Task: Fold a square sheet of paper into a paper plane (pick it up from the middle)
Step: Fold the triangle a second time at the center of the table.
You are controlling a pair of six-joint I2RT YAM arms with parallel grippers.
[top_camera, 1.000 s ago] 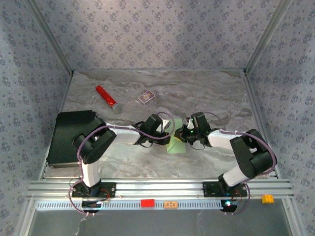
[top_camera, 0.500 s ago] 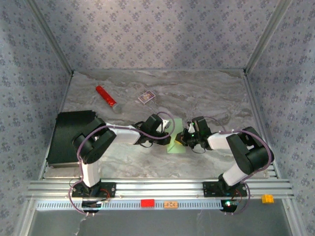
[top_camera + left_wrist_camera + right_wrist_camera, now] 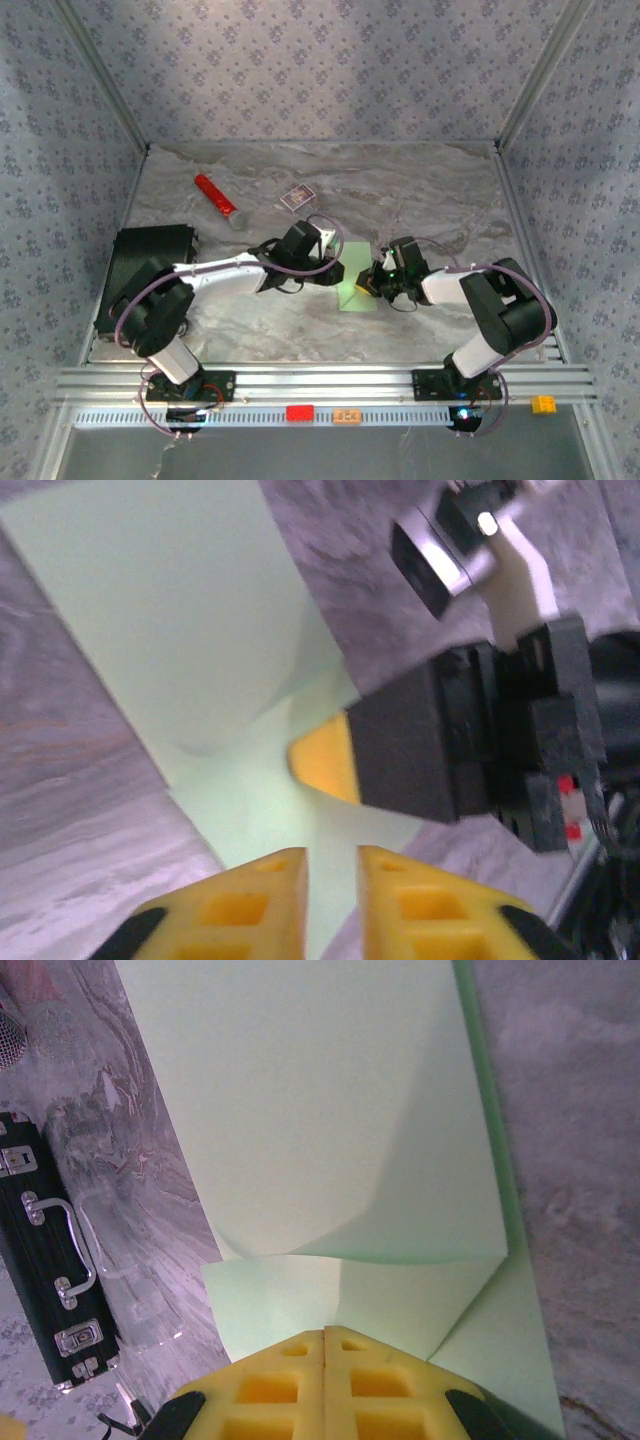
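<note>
The square sheet of paper (image 3: 356, 296) lies pale green on the marble table between the arms, folded into a narrower shape with a flap raised off its lower layer (image 3: 320, 1110). My right gripper (image 3: 325, 1330) is shut, and its yellow tips rest on the paper's near fold (image 3: 368, 284). My left gripper (image 3: 332, 855) hovers just over the paper's edge (image 3: 180, 610) with a narrow gap between its jaws and nothing in it. It faces the right gripper's yellow fingertip (image 3: 325, 762) from the left (image 3: 338, 268).
A red cylinder (image 3: 215, 196) and a small purple-and-white box (image 3: 297, 197) lie at the back left. A black case (image 3: 140, 275) sits along the left edge, and its handle and latches (image 3: 50, 1260) face the paper.
The left arm has risen and its jaws have parted off the paper. The right gripper has come down onto the fold and stays shut.
</note>
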